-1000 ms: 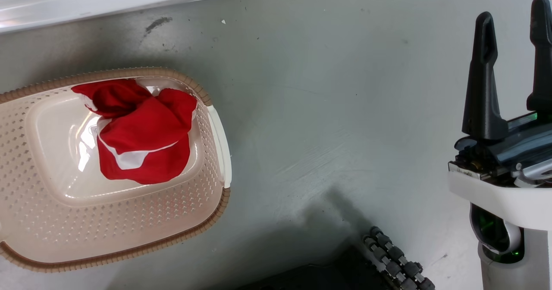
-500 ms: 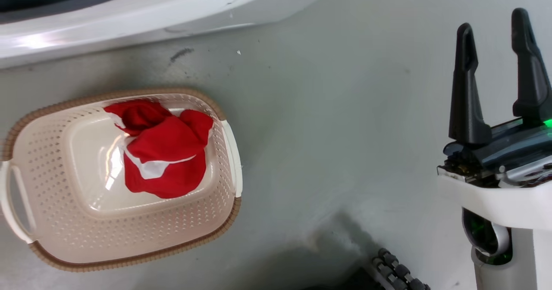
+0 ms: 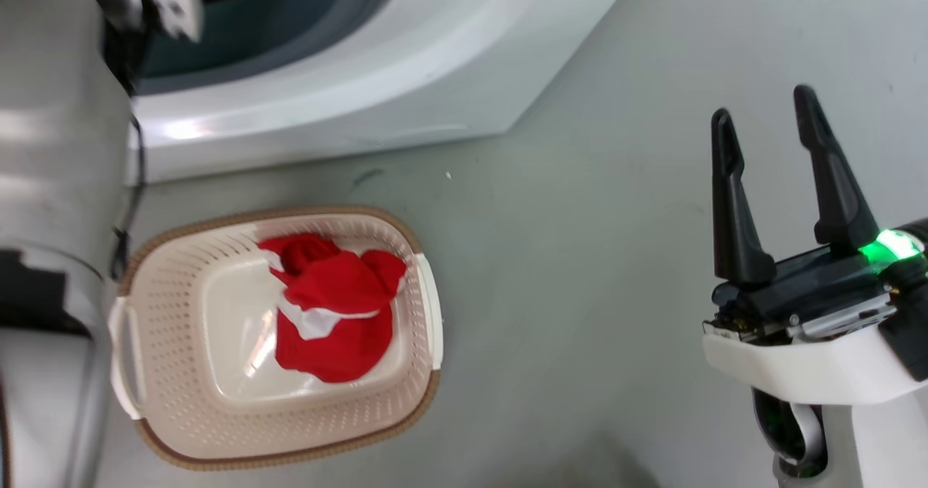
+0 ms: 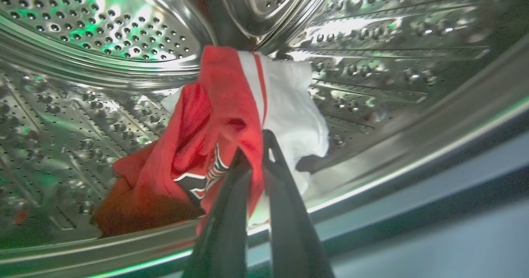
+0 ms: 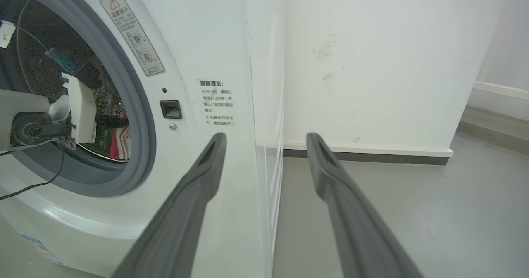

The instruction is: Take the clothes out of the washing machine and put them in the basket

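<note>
Inside the washing machine's (image 3: 362,89) steel drum (image 4: 103,30), my left gripper (image 4: 254,146) is shut on a fold of the clothes (image 4: 215,112), a red garment with a white panel and striped trim that hangs lifted off the drum floor. Another red-and-white garment (image 3: 333,314) lies in the cream basket (image 3: 167,343) on the floor in front of the machine. My right gripper (image 3: 763,104) is open and empty, out to the right of the basket. In the right wrist view the right gripper (image 5: 265,135) points at the machine's (image 5: 194,63) right front corner.
My pale left arm (image 3: 51,183) runs up the left side into the porthole and also appears at the grey gasket as the left arm (image 5: 37,121), with a thin cable hanging from it. Grey floor (image 3: 580,270) spreads between basket and right gripper. A white wall (image 5: 372,63) stands behind.
The head camera has tilted up, so the basket sits lower and smaller and the machine and left arm have come into the picture. The right gripper stays open; the garment in the basket has not moved.
</note>
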### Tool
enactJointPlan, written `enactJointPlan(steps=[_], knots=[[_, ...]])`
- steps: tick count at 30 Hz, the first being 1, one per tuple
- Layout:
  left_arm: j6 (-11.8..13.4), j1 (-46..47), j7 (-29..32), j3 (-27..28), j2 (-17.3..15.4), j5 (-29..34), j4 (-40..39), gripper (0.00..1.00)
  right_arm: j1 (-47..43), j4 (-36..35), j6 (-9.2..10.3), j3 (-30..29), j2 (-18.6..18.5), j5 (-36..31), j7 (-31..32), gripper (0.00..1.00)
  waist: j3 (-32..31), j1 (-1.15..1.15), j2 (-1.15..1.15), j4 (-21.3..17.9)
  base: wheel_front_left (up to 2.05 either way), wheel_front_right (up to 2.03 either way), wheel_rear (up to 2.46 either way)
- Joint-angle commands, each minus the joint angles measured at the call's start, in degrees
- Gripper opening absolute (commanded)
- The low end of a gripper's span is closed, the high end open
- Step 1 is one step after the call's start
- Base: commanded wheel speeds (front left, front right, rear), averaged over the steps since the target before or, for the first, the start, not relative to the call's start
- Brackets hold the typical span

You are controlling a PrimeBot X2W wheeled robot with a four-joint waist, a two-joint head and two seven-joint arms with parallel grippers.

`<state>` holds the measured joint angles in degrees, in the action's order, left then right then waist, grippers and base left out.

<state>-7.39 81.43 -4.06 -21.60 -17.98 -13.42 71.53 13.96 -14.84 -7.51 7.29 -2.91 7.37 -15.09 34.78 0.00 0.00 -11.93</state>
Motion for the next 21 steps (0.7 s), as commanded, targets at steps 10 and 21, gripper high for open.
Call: enactJointPlan(steps=[10, 21], knots=[[-0.01, -17.58, -7.53, -7.15, 0.63, -9.90, -6.93, 0.00, -6.32, 2.44, 0.04, 0.16, 0.07, -1.86, -0.11, 1.00, -14.10, 0.00, 0.00, 3.12, 0.00, 0.00, 0.00], [0.42, -32.50, -10.86, -10.03, -0.10, -13.39, -18.13, 0.00, -11.86, 3.69, 0.04, 0.60, 0.07, -3.63, -0.11, 1.00, -23.13, 0.00, 0.00, 6.04, 0.00, 0.00, 0.00]])
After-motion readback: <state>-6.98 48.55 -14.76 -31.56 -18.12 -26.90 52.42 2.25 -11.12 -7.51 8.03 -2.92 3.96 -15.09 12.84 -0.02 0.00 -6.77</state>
